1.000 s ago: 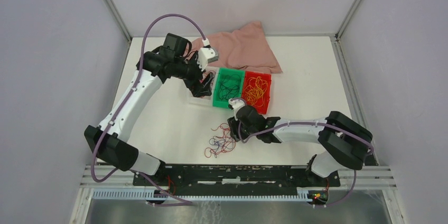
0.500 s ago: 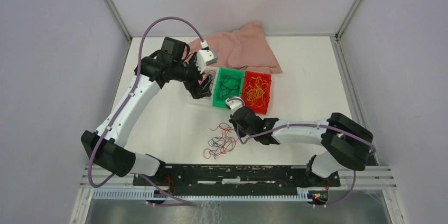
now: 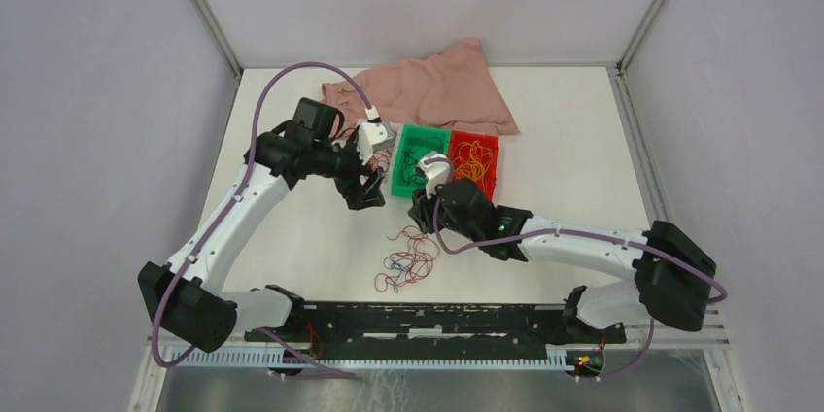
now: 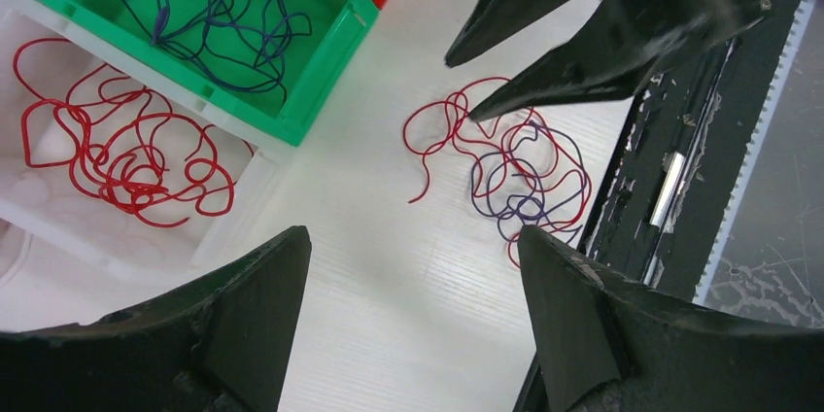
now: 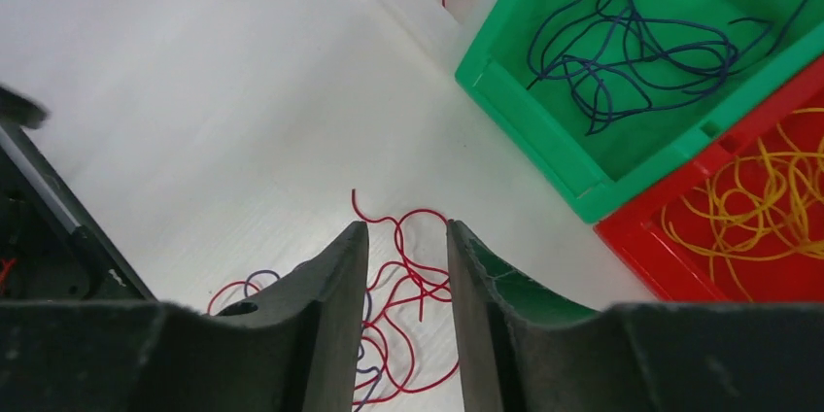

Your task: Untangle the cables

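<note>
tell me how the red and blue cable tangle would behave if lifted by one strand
The cable tangle looks thin and curly, so probably floppy and light. Its loops cross, so one strand would likely drag others.

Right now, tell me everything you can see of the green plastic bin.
The green plastic bin is a shallow, open-topped rectangular box with a thick rim, standing upright on the white table. Loose dark blue-purple wires lie looped inside. One long side sits against the red plastic bin of orange-yellow wires, the other against the white tray of red wires. From above, the right arm hides its near end.
</note>
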